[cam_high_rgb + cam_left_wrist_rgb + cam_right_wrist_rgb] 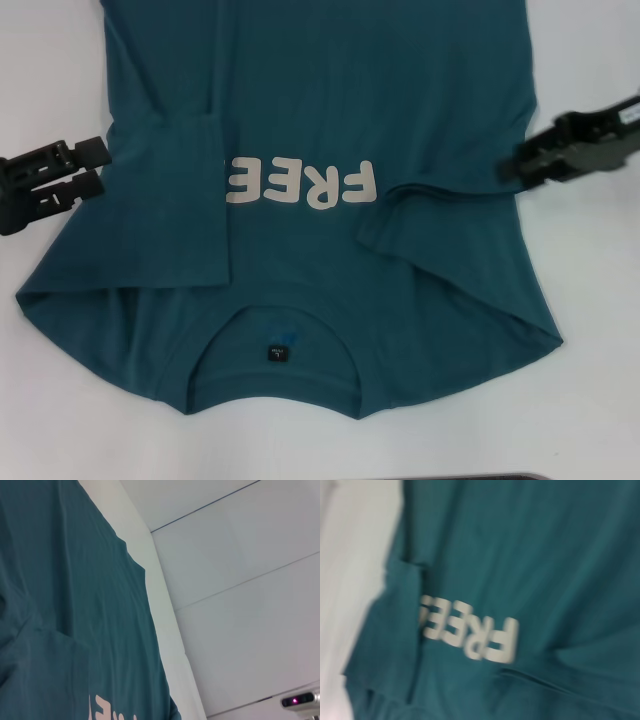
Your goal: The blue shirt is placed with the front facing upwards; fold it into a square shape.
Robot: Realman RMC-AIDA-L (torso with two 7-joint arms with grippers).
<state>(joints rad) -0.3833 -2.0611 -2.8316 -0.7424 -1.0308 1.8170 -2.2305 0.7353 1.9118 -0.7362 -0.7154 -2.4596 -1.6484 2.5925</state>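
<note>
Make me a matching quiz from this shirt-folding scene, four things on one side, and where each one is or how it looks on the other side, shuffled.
Things:
1. left pincer
2. right pincer
3. black tag
4. FREE lettering

Descriptions:
A. cream, partly covered by a folded-in sleeve
B. inside the round neckline of the blue shirt
C. at the shirt's edge on the robot's right, over the fabric
D. beside the shirt's edge on the robot's left, above the white table

Pairs: 1-D, 2-C, 3-B, 4-A
</note>
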